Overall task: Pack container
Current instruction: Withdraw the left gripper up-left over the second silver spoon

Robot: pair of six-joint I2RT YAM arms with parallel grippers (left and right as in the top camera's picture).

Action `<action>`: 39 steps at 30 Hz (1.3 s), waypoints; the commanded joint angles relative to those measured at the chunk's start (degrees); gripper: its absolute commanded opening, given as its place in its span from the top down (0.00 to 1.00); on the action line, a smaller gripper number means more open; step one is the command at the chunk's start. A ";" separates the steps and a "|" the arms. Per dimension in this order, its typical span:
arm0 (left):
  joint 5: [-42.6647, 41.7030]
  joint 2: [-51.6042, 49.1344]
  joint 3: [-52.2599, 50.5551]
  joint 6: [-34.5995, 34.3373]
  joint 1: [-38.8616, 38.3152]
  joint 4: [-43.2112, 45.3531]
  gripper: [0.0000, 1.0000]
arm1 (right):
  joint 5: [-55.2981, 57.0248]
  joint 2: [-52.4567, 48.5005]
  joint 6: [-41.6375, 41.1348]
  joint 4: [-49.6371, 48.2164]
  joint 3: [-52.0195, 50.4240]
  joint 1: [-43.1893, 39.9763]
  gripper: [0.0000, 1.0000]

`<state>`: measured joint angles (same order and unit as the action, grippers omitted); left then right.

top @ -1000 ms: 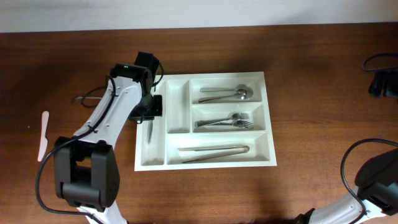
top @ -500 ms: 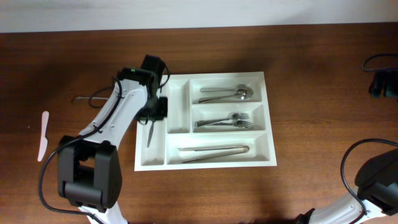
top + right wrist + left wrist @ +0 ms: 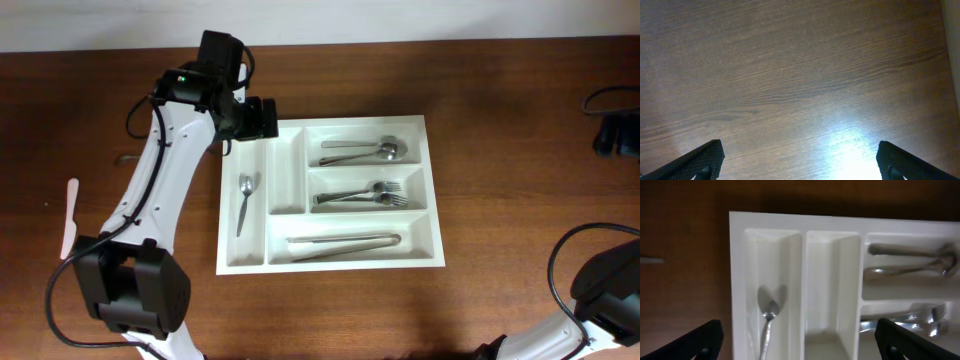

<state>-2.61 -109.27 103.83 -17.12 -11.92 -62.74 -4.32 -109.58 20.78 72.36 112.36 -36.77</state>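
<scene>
Overhead, surface: a brown wood-grain table (image 3: 500,90) is being viewed from above, with a pale wall strip (image 3: 400,18) running along its far edge.
Overhead, container: the white container (image 3: 287,175) is being supported flat on the table, slightly left of the middle, with its two narrow compartments on the left side.
Overhead, contents: a small spoon (image 3: 243,200) is being held in the outer narrow compartment. The spoons (image 3: 365,152), forks (image 3: 365,195) and tongs (image 3: 345,243) are being held in the far, middle and near wide compartments.
Overhead, tool: the left gripper (image 3: 268,118) is being held over the container's far left corner.
Overhead, surroundings: a white plastic knife (image 3: 70,218) is being shown on the table well to the left, and a black cable (image 3: 612,125) at the right edge. The right arm (image 3: 600,290) is being kept at the near right corner, well apart from the container.
Left wrist, tool: the fingertips (image 3: 705,340) are being held wide apart, with nothing between them.
Left wrist, below: the container's far end is being looked down on, with the small spoon lying in the outer compartment and the one beside it bare.
Right wrist, tool: the right gripper (image 3: 800,160) is being held with its jaws wide apart, gripping nothing.
Right wrist, surface: only wood grain is being shown, with a bright glare patch (image 3: 850,155) reflected on it.
</scene>
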 commanded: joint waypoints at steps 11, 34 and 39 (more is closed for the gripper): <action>-9.44 0.55 6.95 -32.28 15.85 1.22 0.01 | 0.09 0.09 -0.44 0.00 0.02 -0.37 0.01; -1.64 -3.13 15.56 -42.03 13.86 7.89 0.00 | 0.09 0.09 -0.46 0.00 0.02 -0.37 0.01; -0.96 -10.21 20.59 -42.62 17.27 -7.48 0.00 | 0.09 0.09 -0.44 0.02 0.02 -0.37 0.01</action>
<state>-5.74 -114.13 123.13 -58.39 2.90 -67.05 -4.32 -109.58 20.75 72.36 112.36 -36.77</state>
